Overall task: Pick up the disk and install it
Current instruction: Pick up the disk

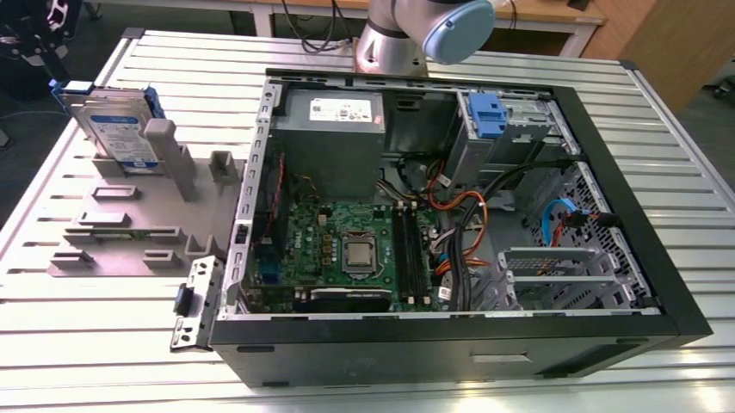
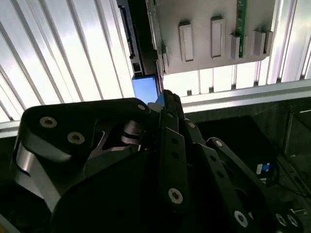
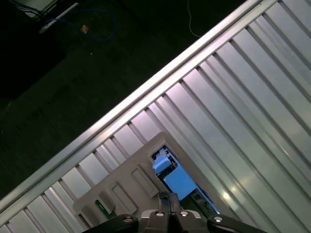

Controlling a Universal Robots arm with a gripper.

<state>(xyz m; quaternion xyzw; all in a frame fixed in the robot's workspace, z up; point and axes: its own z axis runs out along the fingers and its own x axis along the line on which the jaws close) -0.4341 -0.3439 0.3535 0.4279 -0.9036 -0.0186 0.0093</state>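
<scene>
The disk (image 1: pixel 115 129) stands on edge in a grey holder (image 1: pixel 120 219) on the slatted table, at the exterior view's left. It is silver with a white-and-blue label and blue rails. My gripper (image 1: pixel 44 62) is a dark shape just beyond the disk's top corner, its fingertips right at it. In both wrist views the gripper (image 2: pixel 167 99) (image 3: pixel 167 198) points down at the blue end of the disk (image 2: pixel 145 90) (image 3: pixel 176 180), its fingers drawn together with nothing seen between them.
An open black computer case (image 1: pixel 643 258) lies at the centre and the exterior view's right, with a green motherboard (image 1: pixel 344 249), a grey power supply (image 1: pixel 333 112), cables and a blue-latched drive bay (image 1: pixel 488 116). The arm's base (image 1: pixel 414 34) stands behind the case.
</scene>
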